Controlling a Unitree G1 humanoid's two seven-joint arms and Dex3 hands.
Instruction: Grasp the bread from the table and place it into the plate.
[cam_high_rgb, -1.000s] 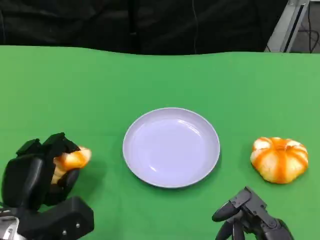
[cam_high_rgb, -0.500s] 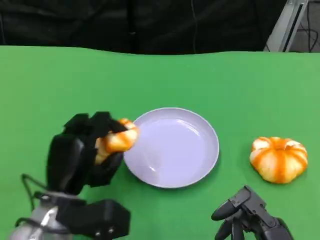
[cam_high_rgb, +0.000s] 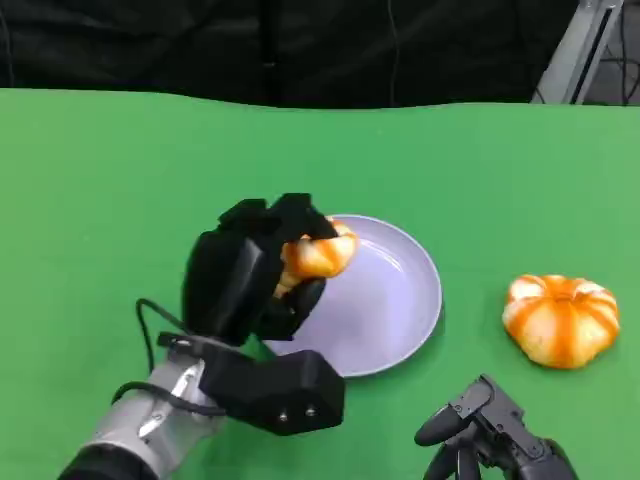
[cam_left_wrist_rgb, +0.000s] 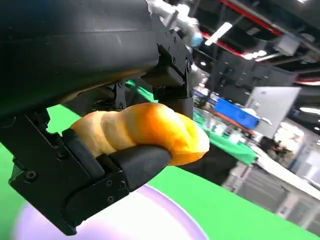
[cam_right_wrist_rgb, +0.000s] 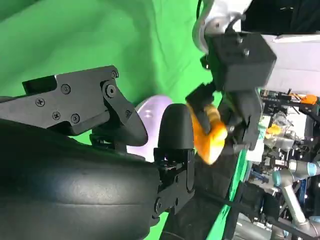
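Left hand: the left hand is gripping the bread, with black fingers curling round it from both sides, as the left wrist view is showing up close.
Bread: an orange-brown roll with paler bands, it is sitting in that grasp above the plate's left part, just inside the rim; whether it is touching the plate's surface I cannot tell.
Plate: a round, pale lilac dish, it is lying near the middle of the green table, and the left hand is covering its left edge.
Right hand: the right hand is sitting low and to the right of the plate, at the near edge of the table, holding nothing; its fingers are showing apart in the right wrist view, though how far they are spreading is hard to judge.
Pumpkin-shaped bun: an orange bun with white stripes is lying on the table well to the right of the plate, apart from both hands.
Left forearm: the silver forearm is reaching in from below and left of the plate, with a black cable looping beside it.
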